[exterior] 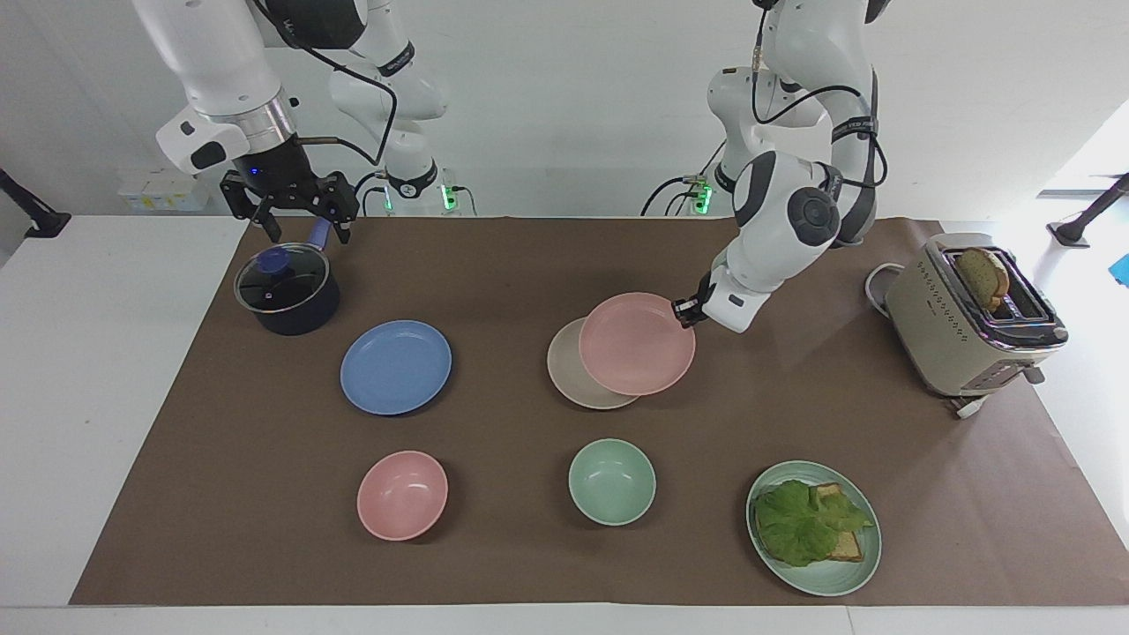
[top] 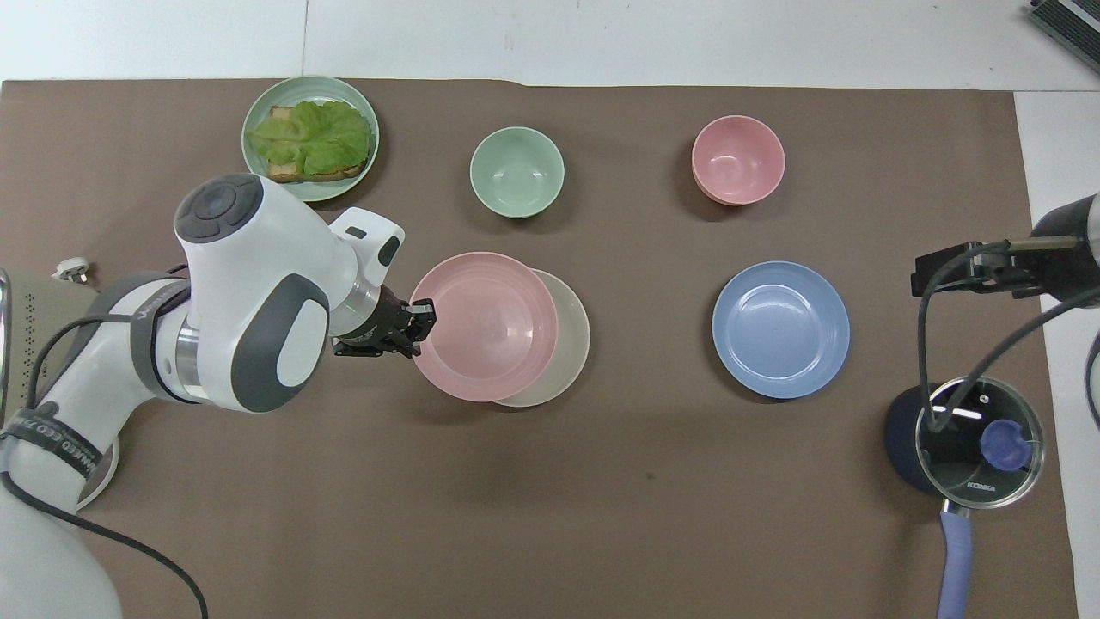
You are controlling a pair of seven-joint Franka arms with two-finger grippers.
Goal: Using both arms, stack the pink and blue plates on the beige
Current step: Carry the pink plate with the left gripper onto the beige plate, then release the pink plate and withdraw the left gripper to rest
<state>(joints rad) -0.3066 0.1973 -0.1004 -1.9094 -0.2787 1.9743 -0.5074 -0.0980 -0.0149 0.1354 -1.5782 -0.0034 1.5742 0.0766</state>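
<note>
My left gripper [exterior: 684, 310] [top: 421, 320] is shut on the rim of the pink plate [exterior: 637, 344] [top: 485, 327]. It holds that plate in the air over the beige plate [exterior: 566, 375] [top: 573, 337], covering most of it and offset toward the left arm's end of the table. The blue plate [exterior: 395, 366] [top: 780, 329] lies flat on the brown mat toward the right arm's end. My right gripper [exterior: 304, 231] hangs open and empty over the mat just above the dark pot [exterior: 287, 289], and the right arm waits there.
A pink bowl [exterior: 402, 494], a green bowl [exterior: 611, 481] and a green plate [exterior: 820, 580] with a lettuce sandwich stand in a row farther from the robots. A toaster [exterior: 970, 317] with bread in it sits at the left arm's end. The pot has a glass lid.
</note>
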